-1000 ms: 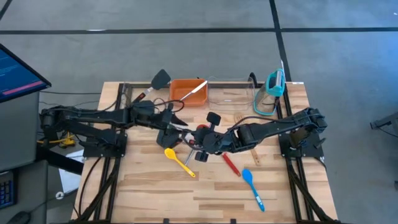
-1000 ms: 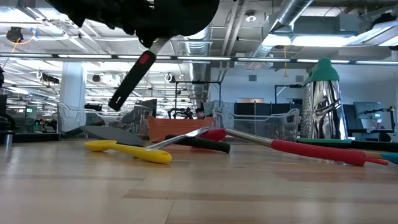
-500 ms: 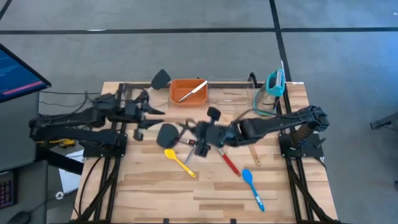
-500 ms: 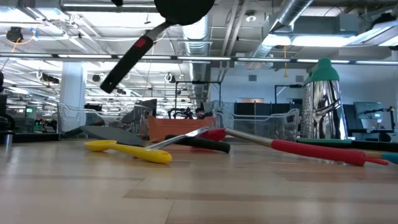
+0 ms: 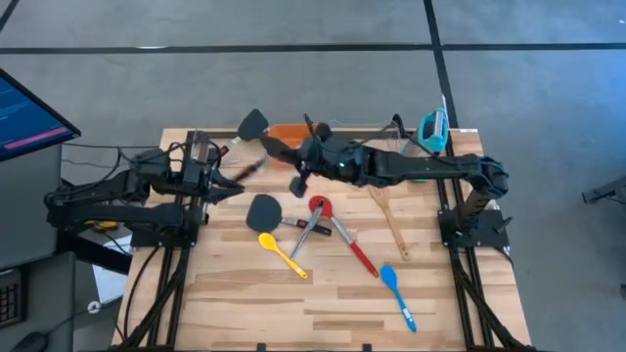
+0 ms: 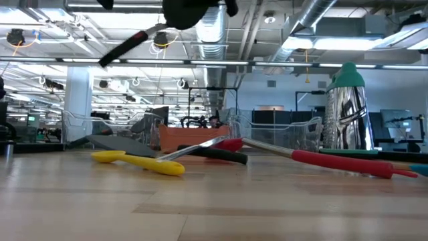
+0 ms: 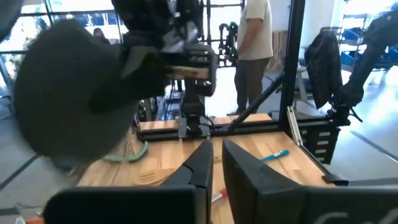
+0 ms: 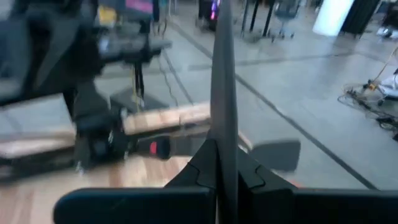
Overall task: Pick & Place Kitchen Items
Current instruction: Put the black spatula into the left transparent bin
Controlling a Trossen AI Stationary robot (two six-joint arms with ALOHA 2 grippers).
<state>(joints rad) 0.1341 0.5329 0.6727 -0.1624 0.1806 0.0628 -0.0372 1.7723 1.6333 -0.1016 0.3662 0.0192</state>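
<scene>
Black spatula (image 6: 127, 48): aloft over the far middle of the table, by the orange bin (image 5: 284, 131), clamped in the right gripper (image 5: 307, 159). In the right wrist view the blade stands edge-on between the closed fingers. The long handle pokes out toward the left arm.

Left gripper (image 7: 216, 152): at the table's left edge, fingers drawn almost together on nothing.

Step, as we judge it: carry to the bin and drop.
- We would keep the clamp firm, since the overhanging handle gives leverage for a slip.
- We would turn the handle along the bin's long side before lowering and let go low, inside the rim.

Edges: the clear bin (image 5: 364, 149) sits just beside the orange one, and another spatula (image 5: 251, 123) lies near the far-left corner. The handle tip is close to the left gripper.

Open room: the near half holds only the yellow spoon, blue spoon and the ends of a few other utensils, so we would retreat that way.
</scene>
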